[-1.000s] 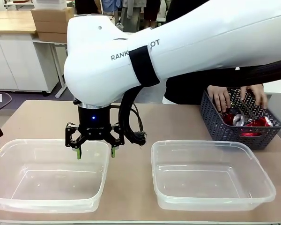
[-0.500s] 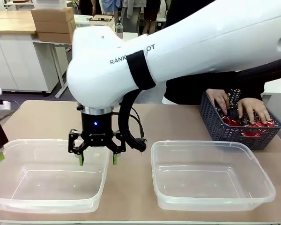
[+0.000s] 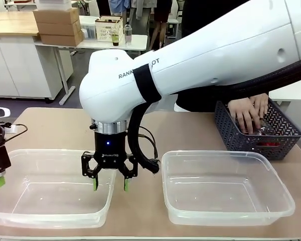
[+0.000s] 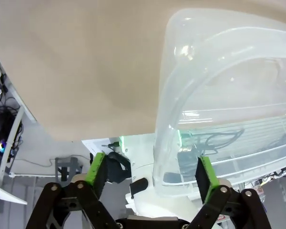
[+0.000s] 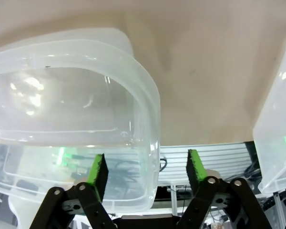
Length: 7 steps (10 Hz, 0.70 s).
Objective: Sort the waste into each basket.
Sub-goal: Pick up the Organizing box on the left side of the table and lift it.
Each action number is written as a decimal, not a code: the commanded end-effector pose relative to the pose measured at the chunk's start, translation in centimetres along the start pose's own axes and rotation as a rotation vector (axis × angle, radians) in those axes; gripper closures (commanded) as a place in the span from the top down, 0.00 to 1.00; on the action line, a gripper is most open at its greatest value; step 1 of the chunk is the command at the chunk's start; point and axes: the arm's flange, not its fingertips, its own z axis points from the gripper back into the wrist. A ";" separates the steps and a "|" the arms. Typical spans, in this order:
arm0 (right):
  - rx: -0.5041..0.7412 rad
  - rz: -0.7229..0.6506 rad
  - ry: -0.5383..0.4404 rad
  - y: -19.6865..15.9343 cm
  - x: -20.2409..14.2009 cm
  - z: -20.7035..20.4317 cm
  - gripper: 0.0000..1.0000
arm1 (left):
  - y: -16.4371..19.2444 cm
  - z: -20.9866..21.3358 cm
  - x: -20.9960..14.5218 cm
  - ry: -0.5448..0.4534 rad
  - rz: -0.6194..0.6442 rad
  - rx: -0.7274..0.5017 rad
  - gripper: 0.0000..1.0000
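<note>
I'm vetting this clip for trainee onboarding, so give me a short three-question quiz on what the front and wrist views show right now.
1. True or false: the right end effector is shut on a can.
2. The person's hands are in: A) the dark grey basket; B) a sink; C) a backpack.
3. Which clear tub's wall does the open right end effector straddle?
Key: 1 false; 2 A; 3 the left tub.
</note>
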 end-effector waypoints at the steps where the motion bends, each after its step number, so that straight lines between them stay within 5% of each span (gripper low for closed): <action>1: 0.005 -0.037 -0.003 -0.1 -0.5 0.3 0.00 | 0.0 -2.9 -2.5 -0.036 -0.053 -0.022 0.40; 2: 0.000 -0.042 -0.004 -0.1 -0.5 0.4 0.00 | 0.0 -2.7 -2.6 -0.047 -0.063 -0.035 0.00; 3: -0.011 -0.048 0.006 -0.1 -0.3 0.3 0.00 | 0.0 -2.7 -2.7 -0.054 -0.063 -0.048 0.00; 4: -0.026 -0.048 0.016 0.1 -0.2 0.1 0.15 | -0.1 -2.7 -2.7 -0.052 -0.063 -0.057 0.00; 5: -0.027 -0.051 0.019 0.1 -0.2 0.0 0.05 | -0.1 -2.7 -2.6 -0.045 -0.068 -0.062 0.13; 7: -0.026 -0.059 0.021 0.0 -0.2 0.0 0.00 | -0.1 -2.6 -2.6 -0.043 -0.068 -0.062 0.00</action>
